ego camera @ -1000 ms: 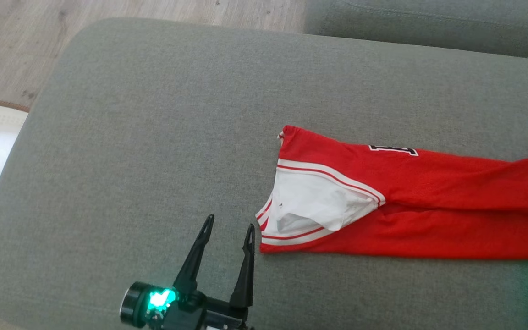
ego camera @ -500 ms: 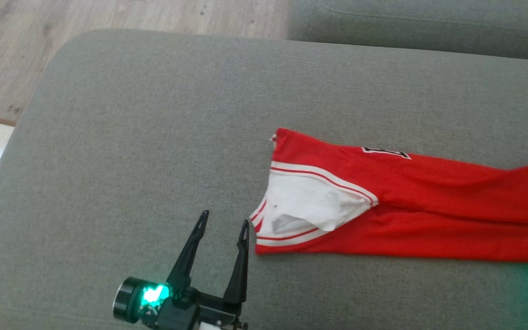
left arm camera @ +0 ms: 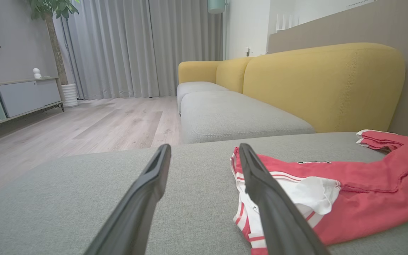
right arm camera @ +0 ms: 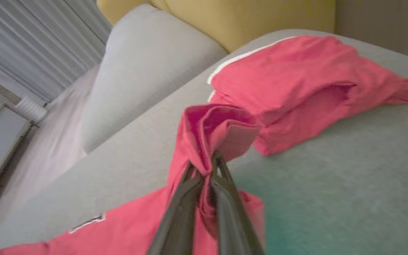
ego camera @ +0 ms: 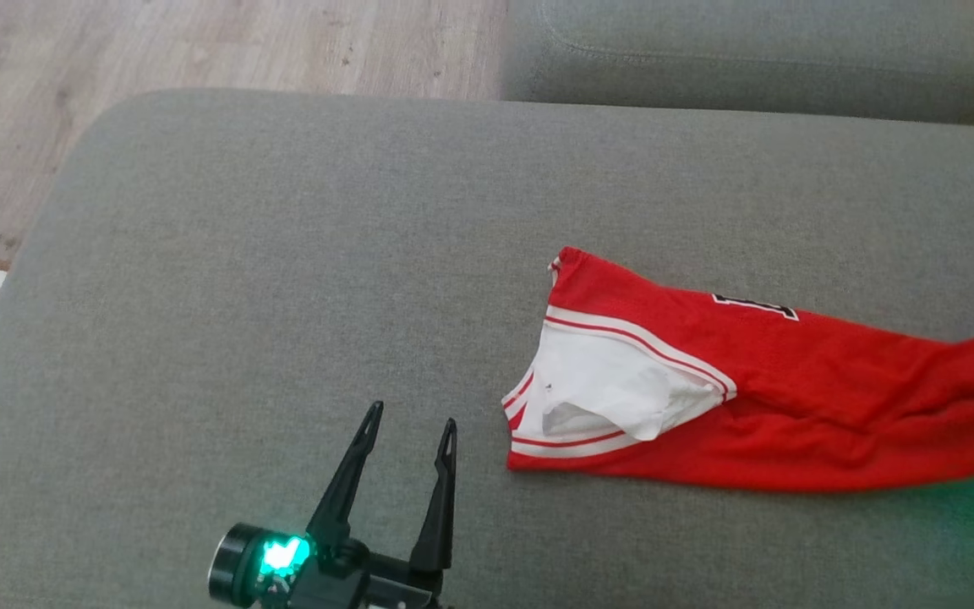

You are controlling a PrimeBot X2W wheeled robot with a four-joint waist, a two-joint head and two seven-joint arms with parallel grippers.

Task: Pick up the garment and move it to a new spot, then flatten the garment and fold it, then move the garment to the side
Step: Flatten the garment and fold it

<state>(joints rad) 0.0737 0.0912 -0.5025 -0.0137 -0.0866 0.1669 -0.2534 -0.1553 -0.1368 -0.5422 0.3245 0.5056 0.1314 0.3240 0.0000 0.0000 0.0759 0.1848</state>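
Head view. Red garment (ego camera: 791, 397) with white trim lies stretched on the grey cushion (ego camera: 284, 296), from centre out toward 3 o'clock, running off the frame edge. Its white-lined, striped opening faces 9 o'clock. A black-and-white mark sits on its upper edge. A small red-and-white scrap shows at the 3 o'clock edge, apart from the main run. Left gripper (ego camera: 413, 414) sits at 7 o'clock, fingers pointing to 12, spread wide with nothing between them. It is just beside the garment's striped end, not touching. A green light (ego camera: 280, 554) glows on its wrist. Wood floor (ego camera: 199, 42) at 11 o'clock; second cushion (ego camera: 749, 59) at 1 o'clock.

Left wrist view. Both dark fingers rise apart over bare cushion, holding nothing. The garment's striped end lies past the finger on the 3 o'clock side, and the red cloth climbs toward 3 o'clock. Yellow backrest (left arm camera: 324, 81) at 2 o'clock; curtains (left arm camera: 136, 46) at 12; cabinet (left arm camera: 23, 95) at 9.

Right wrist view, blurred. Right gripper (right arm camera: 207, 161) is clamped tight on a bunched fold of the red garment, cloth puffing out above the fingertips. More red cloth lies heaped on the cushion at 1 to 2 o'clock, and a further stretch trails to 7 o'clock.
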